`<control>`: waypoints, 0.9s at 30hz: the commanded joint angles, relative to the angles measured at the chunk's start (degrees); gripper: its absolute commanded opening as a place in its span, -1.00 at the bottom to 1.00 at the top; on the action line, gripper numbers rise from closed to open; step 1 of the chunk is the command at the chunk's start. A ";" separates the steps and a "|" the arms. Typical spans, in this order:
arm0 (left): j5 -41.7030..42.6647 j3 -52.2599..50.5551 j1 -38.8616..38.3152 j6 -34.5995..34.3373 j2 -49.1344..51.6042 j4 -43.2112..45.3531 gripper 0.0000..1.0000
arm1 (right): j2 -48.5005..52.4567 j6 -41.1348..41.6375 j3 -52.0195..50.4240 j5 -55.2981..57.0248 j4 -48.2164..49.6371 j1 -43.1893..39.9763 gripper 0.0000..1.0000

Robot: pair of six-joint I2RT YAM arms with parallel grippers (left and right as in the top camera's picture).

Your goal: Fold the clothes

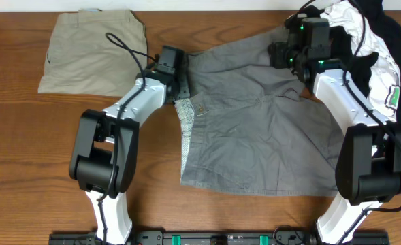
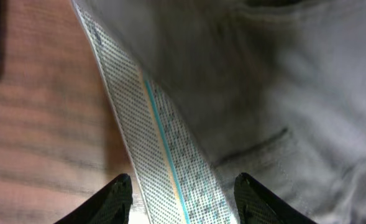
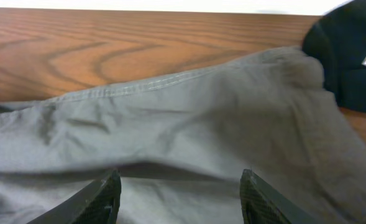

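The spread shorts (image 1: pixel 261 136) are plain mid-grey. Their waistband lining (image 2: pixel 170 162) is white with fine dark dots and a teal-and-orange stripe. The folded shorts (image 1: pixel 91 51) are beige, the shirt (image 1: pixel 380 58) white, the garment (image 1: pixel 399 27) beside it black, and the tabletop (image 1: pixel 23 156) brown woodgrain.

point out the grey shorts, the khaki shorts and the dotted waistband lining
grey shorts (image 1: pixel 254 129): overhead view, middle of the spread fabric
khaki shorts (image 1: pixel 91 54): overhead view, centre of the folded pile
waistband lining (image 2: pixel 170 168): left wrist view, on the teal stripe
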 commanded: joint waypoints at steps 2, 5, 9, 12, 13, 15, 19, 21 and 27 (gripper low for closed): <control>2.73 -0.20 0.39 0.81 -0.26 3.72 0.08 | 0.33 -1.22 -0.22 -0.83 0.68 0.61 0.17; 2.99 -0.17 0.39 0.79 0.20 6.54 0.08 | 0.33 -1.22 -0.22 -0.81 0.63 0.61 0.16; 3.98 -0.17 0.39 1.09 1.33 8.15 0.07 | 0.33 -1.27 -0.24 -0.74 0.63 0.61 0.15; 3.82 -0.17 0.50 2.19 2.21 8.20 0.07 | 0.33 -1.84 -0.24 -0.59 0.63 0.61 0.15; 3.78 -0.20 0.63 2.34 2.45 8.22 0.07 | 0.33 -1.92 -0.24 -0.59 0.61 0.61 0.15; 3.76 -0.17 0.94 3.13 2.54 8.17 0.08 | 0.33 -2.38 -0.24 -0.59 0.59 0.61 0.15; 1.90 -0.17 1.31 4.22 2.58 8.35 0.07 | 0.33 -2.71 -0.24 -0.59 0.59 0.61 0.14; 1.64 -0.17 1.31 4.20 2.73 8.72 0.07 | 0.33 -2.71 -0.24 -0.59 0.59 0.61 0.14; 1.38 -0.17 1.31 4.20 3.82 9.90 0.07 | 0.33 -2.71 -0.24 -0.59 0.59 0.61 0.14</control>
